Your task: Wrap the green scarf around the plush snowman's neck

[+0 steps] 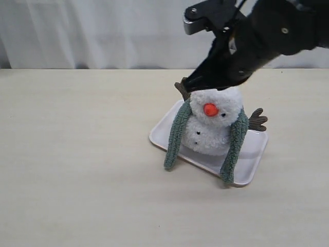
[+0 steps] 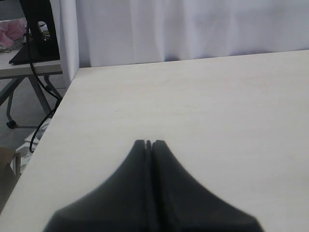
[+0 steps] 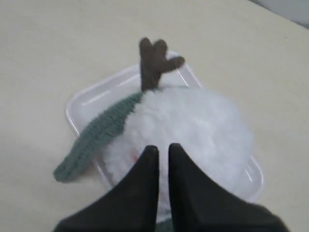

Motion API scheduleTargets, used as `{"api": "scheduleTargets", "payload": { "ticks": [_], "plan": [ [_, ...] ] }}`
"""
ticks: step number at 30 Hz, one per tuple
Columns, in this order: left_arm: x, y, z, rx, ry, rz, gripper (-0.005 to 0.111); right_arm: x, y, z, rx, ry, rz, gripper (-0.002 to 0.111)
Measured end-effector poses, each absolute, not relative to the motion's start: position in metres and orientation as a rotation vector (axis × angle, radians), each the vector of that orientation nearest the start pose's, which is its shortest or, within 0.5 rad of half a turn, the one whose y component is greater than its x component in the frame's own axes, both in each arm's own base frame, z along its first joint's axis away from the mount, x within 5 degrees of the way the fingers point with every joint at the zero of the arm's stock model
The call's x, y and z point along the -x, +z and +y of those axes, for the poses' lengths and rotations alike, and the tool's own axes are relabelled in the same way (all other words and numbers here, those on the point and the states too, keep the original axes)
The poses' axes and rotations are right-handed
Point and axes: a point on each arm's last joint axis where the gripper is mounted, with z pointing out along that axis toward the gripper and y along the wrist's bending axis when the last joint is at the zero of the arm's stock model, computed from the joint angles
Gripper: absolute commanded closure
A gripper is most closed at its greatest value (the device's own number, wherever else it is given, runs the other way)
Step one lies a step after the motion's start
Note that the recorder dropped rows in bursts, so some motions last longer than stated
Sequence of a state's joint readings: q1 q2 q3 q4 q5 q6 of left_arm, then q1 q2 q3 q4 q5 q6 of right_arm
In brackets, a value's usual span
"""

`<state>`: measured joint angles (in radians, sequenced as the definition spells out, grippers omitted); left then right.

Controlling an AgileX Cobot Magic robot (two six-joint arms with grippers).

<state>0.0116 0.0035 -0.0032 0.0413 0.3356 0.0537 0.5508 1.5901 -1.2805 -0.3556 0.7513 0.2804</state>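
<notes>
The plush snowman (image 1: 213, 131) sits upright in a pale tray (image 1: 255, 149). The green scarf (image 1: 176, 136) lies over its neck, with both ends hanging down the front on either side. My right gripper (image 1: 191, 84) hovers just above and behind the head. In the right wrist view, the right gripper (image 3: 163, 147) is over the white head (image 3: 193, 121) with only a thin slit between its tips, holding nothing. One end of the scarf (image 3: 96, 133) trails over the tray rim. My left gripper (image 2: 148, 142) is shut and empty over bare table, outside the exterior view.
Brown twig arms (image 1: 257, 120) stick out at both sides of the snowman; one twig arm (image 3: 153, 63) shows in the right wrist view. The tray rim (image 3: 91, 99) rests on a pale wooden table (image 1: 77, 154). The table's edge and a white curtain (image 2: 193, 29) appear in the left wrist view.
</notes>
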Motion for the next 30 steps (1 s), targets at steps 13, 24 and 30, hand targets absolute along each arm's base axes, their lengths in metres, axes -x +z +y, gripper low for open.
{"api": "scheduleTargets", "payload": {
  "ticks": [13,24,30],
  "plan": [
    [-0.054,0.184,0.002,-0.064,0.086,1.819,0.107,-0.270,0.204,0.097,0.337,0.025,2.602,0.052],
    [-0.054,0.184,0.002,-0.064,0.086,1.819,0.107,-0.262,0.166,0.101,0.316,0.153,2.531,0.052],
    [-0.054,0.184,0.002,-0.064,0.086,1.819,0.107,-0.269,0.142,0.105,0.312,0.170,2.555,0.060]
  ]
}}
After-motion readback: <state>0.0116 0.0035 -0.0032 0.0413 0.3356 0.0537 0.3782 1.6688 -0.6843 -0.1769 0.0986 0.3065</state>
